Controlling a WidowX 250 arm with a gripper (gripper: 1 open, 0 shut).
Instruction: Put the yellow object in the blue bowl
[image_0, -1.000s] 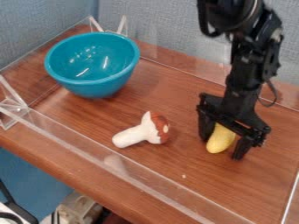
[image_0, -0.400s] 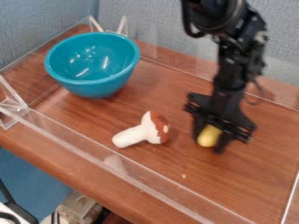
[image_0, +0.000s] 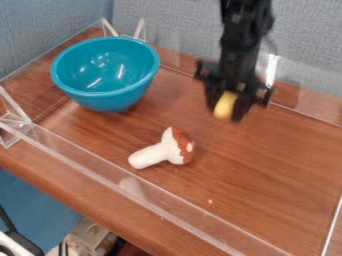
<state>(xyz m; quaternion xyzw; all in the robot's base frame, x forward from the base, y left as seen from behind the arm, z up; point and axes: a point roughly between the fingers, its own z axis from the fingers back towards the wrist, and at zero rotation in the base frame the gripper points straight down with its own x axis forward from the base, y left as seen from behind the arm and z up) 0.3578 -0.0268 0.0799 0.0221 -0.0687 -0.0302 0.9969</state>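
Observation:
The yellow object (image_0: 227, 103), a small curved banana toy, hangs above the wooden table, held between the fingers of my gripper (image_0: 230, 96), which is shut on it. The arm comes down from the top of the view and is blurred. To the left, the blue bowl (image_0: 106, 72) stands upright and empty at the back left of the table. My gripper with the banana is to the right of the bowl, roughly level with its rim.
A mushroom toy (image_0: 164, 150) with a white stem and red-brown cap lies on its side on the table (image_0: 254, 170), in front of my gripper. Clear plastic walls (image_0: 80, 140) fence in the table's edges.
My gripper closed on the banana on the table at the right, then lifted it and carried it up and left toward the bowl. The bowl and the mushroom have not moved.

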